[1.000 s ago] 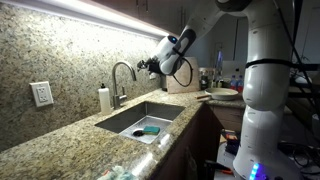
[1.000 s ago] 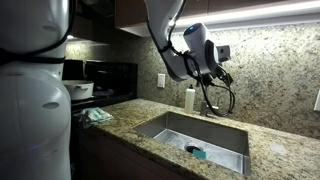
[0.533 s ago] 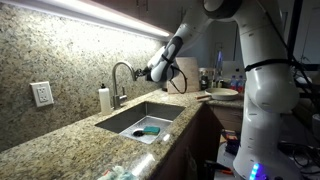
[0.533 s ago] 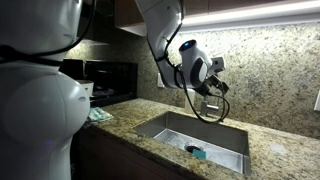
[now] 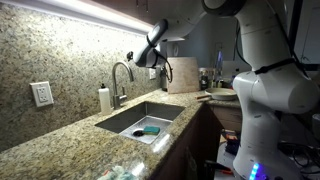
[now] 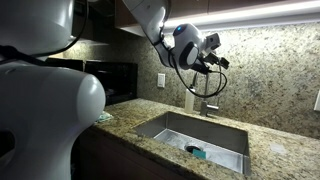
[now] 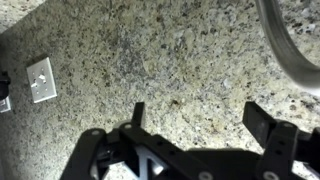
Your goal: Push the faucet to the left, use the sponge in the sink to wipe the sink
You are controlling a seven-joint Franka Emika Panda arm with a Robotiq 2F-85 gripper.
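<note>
The silver gooseneck faucet [image 5: 122, 78] stands behind the sink [image 5: 128, 116] against the granite wall. In an exterior view its base [image 6: 207, 104] shows below my gripper [image 6: 214, 63]. The teal sponge [image 5: 150, 130] lies flat on the basin floor near the front, also seen as the sponge [image 6: 197, 153] in the sink [image 6: 170, 122]. My gripper [image 5: 140, 60] hangs open just above and beside the top of the faucet's arch, holding nothing. In the wrist view my gripper [image 7: 205, 120] faces the backsplash, and the faucet spout [image 7: 285, 50] curves past the upper right corner.
A white soap dispenser [image 5: 104, 98] stands next to the faucet. A wall outlet [image 5: 41, 93] sits on the backsplash, also seen as the outlet [image 7: 40, 78]. Speckled granite countertop [image 5: 70, 140] surrounds the basin. Cluttered counter items [image 5: 222, 88] lie beyond the sink.
My gripper has risen and swung in toward the wall, from beside the faucet's spout to above its arch. It stays open; the sponge has not moved.
</note>
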